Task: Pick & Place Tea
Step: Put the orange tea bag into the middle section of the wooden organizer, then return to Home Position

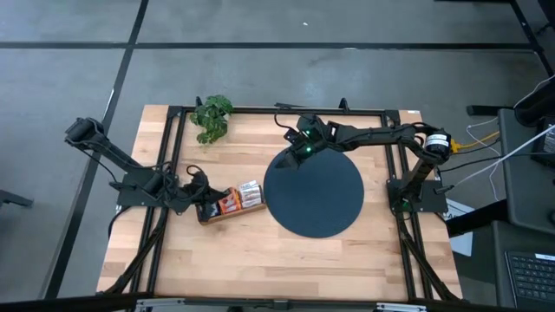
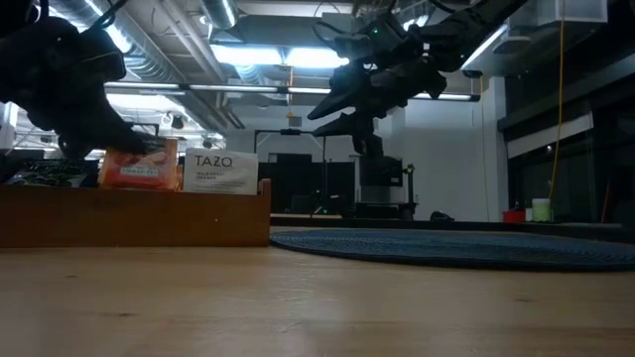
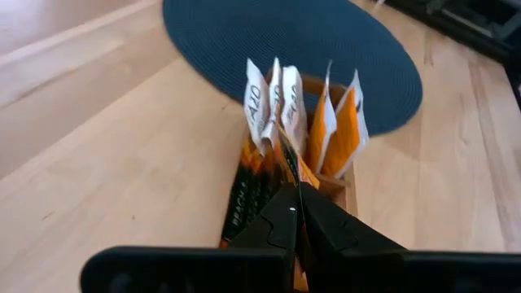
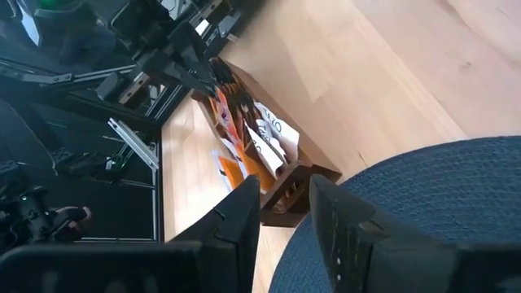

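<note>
Several small tea sachets [image 1: 243, 196], white [image 3: 262, 106], orange [image 3: 342, 134] and dark [image 3: 244, 195], stand on edge in a long wooden tray [image 1: 227, 215] to the left of a dark round disc [image 1: 314, 192]. My left gripper [image 3: 297, 213] is at the tray's left end [image 1: 206, 206], shut on an orange sachet [image 3: 290, 169]. My right gripper [image 4: 285, 216] is open and empty, hovering above the disc's far-left edge [image 1: 289, 159], high over the table in the low view [image 2: 332, 109]. My left gripper pinches an orange sachet by its upper part [image 3: 293, 177] between its two fingers. The fingers come slanting down from the table's left, along the tray. The sachet stands among the others in the tray; its lower part is hidden.
A green leafy plant [image 1: 212, 117] lies near the table's far edge, left of centre. The disc also shows in the right wrist view [image 4: 423, 212] and the low view [image 2: 456, 245]. Bare wood lies along the table's near side [image 1: 286, 269].
</note>
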